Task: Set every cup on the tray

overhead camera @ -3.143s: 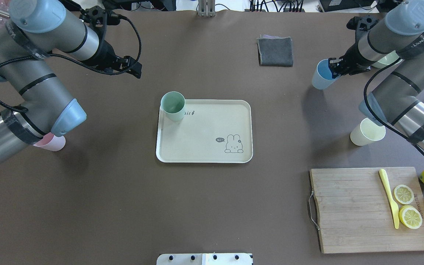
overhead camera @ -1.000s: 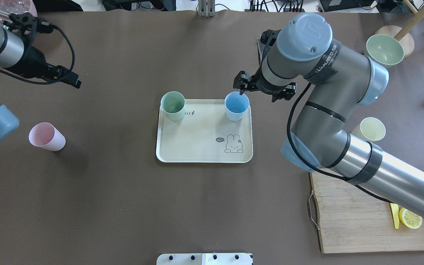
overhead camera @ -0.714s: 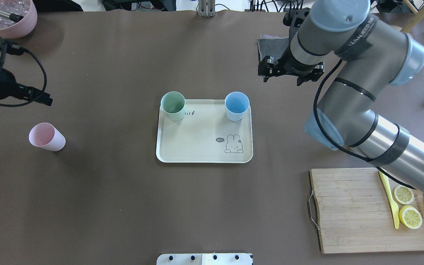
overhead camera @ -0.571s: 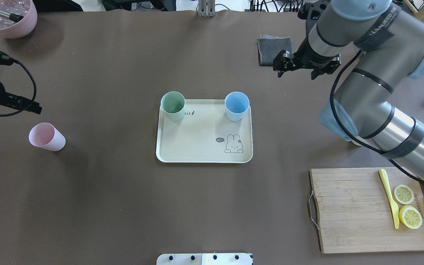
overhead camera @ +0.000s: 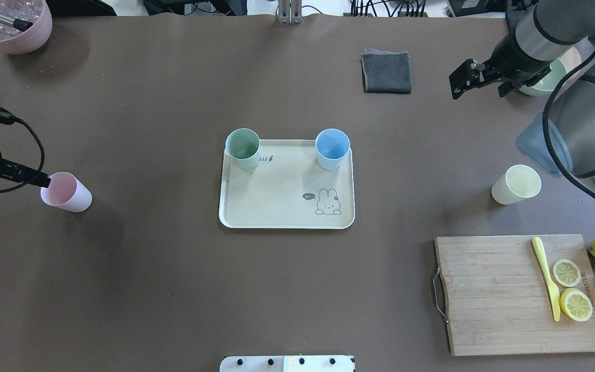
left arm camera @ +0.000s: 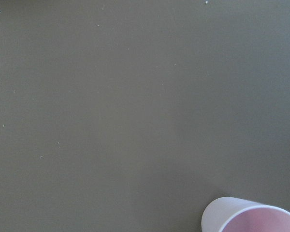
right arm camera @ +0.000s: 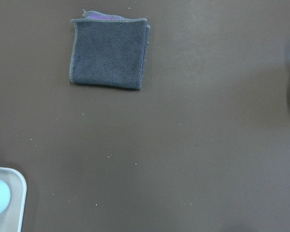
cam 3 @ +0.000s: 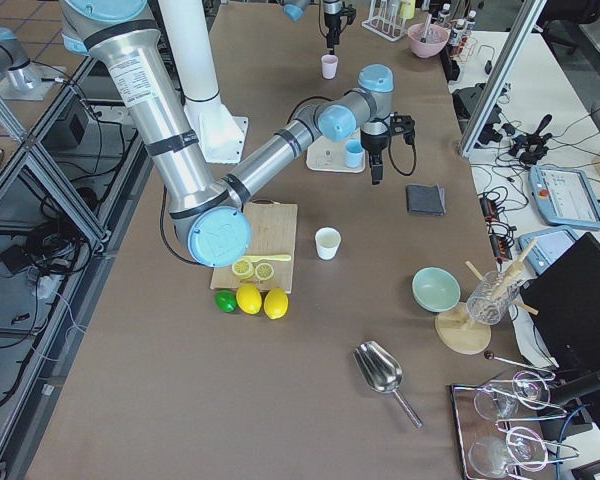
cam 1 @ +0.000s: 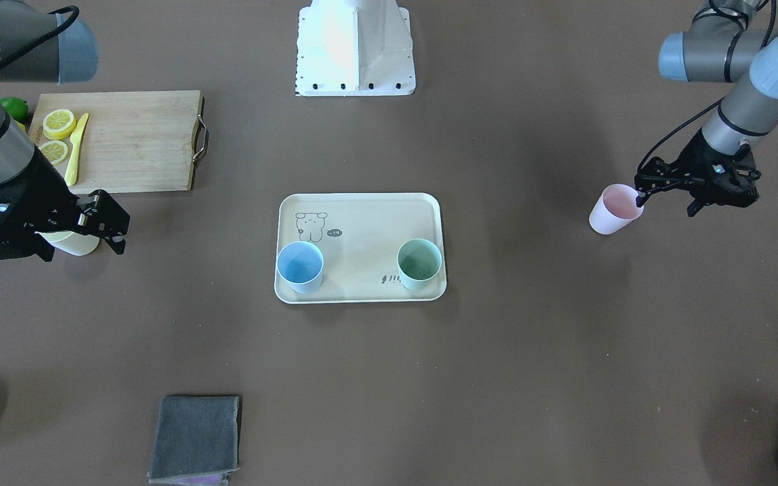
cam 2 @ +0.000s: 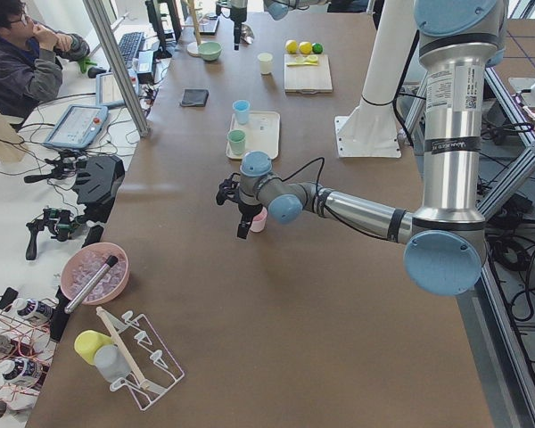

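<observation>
Overhead exterior: matte blue cup [overhead camera: 332, 148], rect. tray [overhead camera: 277, 199]

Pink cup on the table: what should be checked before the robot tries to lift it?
1. Pale pink plastic cup upright: ok.
2. Left hand open: ok.
3. Cup's wall between its fingers: cannot tell; one fingertip is at the rim.
4. Free space on the cream rectangular tray: ok, it holds only the mint green cup and the blue cup.
5. Right hand away from the tray: ok.
</observation>
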Robot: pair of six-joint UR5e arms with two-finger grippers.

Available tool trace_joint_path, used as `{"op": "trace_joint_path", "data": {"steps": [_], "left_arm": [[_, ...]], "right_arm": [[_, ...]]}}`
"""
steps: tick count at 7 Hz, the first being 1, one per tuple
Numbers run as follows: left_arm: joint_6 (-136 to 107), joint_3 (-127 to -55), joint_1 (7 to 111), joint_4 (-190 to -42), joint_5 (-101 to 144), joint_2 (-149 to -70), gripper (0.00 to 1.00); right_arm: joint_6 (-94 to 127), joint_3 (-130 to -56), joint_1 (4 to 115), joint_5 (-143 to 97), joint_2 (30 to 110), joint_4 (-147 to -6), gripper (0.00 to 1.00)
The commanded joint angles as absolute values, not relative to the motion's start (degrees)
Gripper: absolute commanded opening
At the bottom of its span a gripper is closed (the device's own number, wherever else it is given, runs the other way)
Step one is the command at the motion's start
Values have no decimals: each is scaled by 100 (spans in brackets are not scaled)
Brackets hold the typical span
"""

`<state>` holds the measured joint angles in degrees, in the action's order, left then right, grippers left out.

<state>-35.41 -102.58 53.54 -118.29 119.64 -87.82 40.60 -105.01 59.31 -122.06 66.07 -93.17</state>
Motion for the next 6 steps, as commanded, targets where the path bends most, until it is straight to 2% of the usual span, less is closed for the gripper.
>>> {"op": "trace_joint_path", "data": {"steps": [1, 2, 3, 4, 6], "left_arm": [[-3586, -10144, 5108, -11848, 11927, -8815, 90], [-3595, -10029, 4993, -11926, 11918, -8850, 51], [-3577, -9907, 4905, -11953, 11909, -8920, 6], [-3586, -9949, 4904, -11953, 11909, -8947, 0], [-3612, -10570, 4913, -11561, 12049, -9035, 0]], "right_arm": [[3841, -10503, 5994, -12208, 6784, -9308, 100], [3763, -10503, 5994, -12191, 6829, -9316, 100], [3753, -10520, 6003, -12182, 6916, -9308, 100], [3727, -10521, 6020, -12173, 6960, -9308, 100], [3429, -10538, 6169, -12190, 7144, -9308, 100]]}}
